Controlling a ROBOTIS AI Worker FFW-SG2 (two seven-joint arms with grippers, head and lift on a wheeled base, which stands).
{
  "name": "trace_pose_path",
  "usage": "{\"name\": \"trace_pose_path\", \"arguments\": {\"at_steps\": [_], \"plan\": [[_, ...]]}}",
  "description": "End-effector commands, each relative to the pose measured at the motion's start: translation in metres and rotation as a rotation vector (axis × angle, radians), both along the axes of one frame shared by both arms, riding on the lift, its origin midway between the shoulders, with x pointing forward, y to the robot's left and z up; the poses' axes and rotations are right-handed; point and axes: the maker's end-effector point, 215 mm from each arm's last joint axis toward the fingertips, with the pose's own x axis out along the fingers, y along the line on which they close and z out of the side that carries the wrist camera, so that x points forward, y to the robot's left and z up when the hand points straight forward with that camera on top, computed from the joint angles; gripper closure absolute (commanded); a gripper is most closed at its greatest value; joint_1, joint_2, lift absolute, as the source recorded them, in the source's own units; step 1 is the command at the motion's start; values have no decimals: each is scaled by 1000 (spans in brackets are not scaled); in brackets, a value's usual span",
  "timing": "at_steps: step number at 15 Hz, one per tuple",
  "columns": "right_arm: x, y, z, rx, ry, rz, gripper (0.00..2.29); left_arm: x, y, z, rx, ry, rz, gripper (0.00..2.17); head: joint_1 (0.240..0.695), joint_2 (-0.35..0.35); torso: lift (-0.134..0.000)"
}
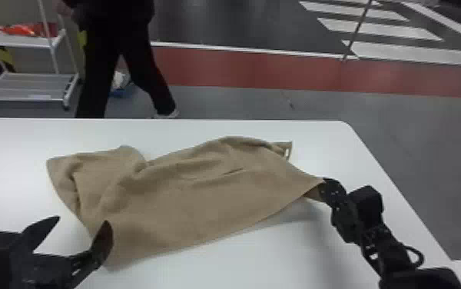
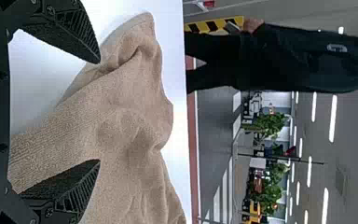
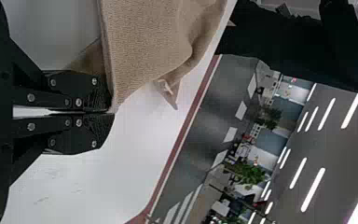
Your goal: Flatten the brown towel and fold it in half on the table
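At three o'clock on the brown towel (image 1: 187, 203), right tool (image 1: 322, 185) grips a corner. Left tool (image 1: 82, 220), parted at eight o'clock: best pinch near corner, then draw taut.

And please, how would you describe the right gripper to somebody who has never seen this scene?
On the white table lies a rumpled brown towel. Follow the towel to its right end in the head view; the right gripper is there. Its black fingers are shut on a corner of the towel, while the left gripper stands open near the other end.
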Motion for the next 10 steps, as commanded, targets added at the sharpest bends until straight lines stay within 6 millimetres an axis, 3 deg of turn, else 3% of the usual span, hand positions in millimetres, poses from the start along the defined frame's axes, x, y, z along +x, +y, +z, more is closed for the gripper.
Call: {"name": "trace_pose_path", "arguments": {"at_steps": [1,3,5,7,10], "plan": [[5,17,47,-234,-103,156,1474,3,1,0,-15,-1,5,134,695,-184,-128],[-3,30,67,-460,-142,302,1470,4,8,-1,-28,0,20,134,695,-162,-128],[-23,39,51,-695,-120,458,1470,6,9,0,-43,-2,24,134,695,-141,-128],[-48,24,13,-829,-9,550,1470,9,8,-1,-59,-1,27,134,695,-129,-128],[-62,-19,-16,-897,90,542,1470,13,8,-4,-63,0,27,134,695,-154,-128]]}}
